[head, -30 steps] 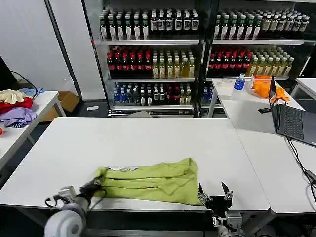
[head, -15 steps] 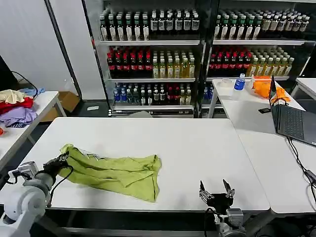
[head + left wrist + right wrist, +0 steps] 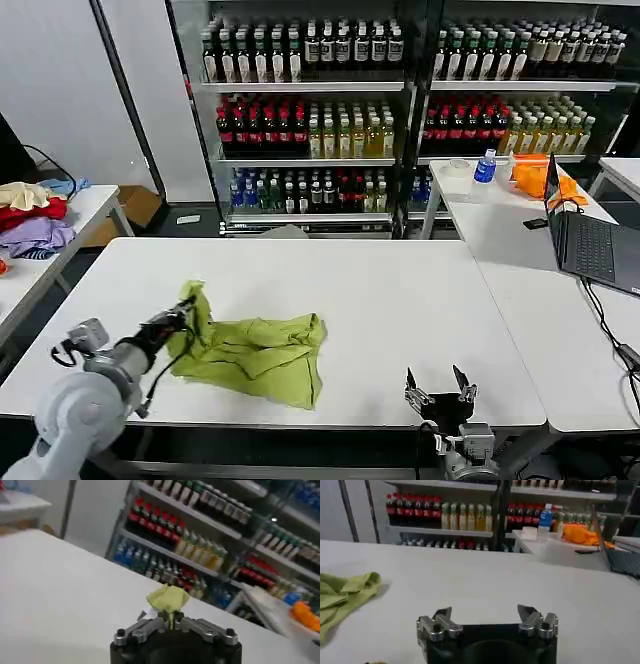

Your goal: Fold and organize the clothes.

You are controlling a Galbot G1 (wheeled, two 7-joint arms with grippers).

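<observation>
From where the head camera looks down, the left gripper (image 3: pixel 183 318) is clamped on one end of the lime T-shirt (image 3: pixel 256 347), holding that end raised above the white table (image 3: pixel 380 290) while the rest lies crumpled on the tabletop toward the near-left part, and the right gripper (image 3: pixel 440 392) sits with its fingers spread at the near edge, well apart from the cloth. At the left wrist, a tuft of the T-shirt (image 3: pixel 168 599) sticks up from between the closed fingers (image 3: pixel 150 626), with the drinks shelves (image 3: pixel 200 545) behind. At the right wrist, the spread fingers (image 3: pixel 440 617) hold nothing above the bare table and the T-shirt (image 3: pixel 342 597) lies off to one side.
</observation>
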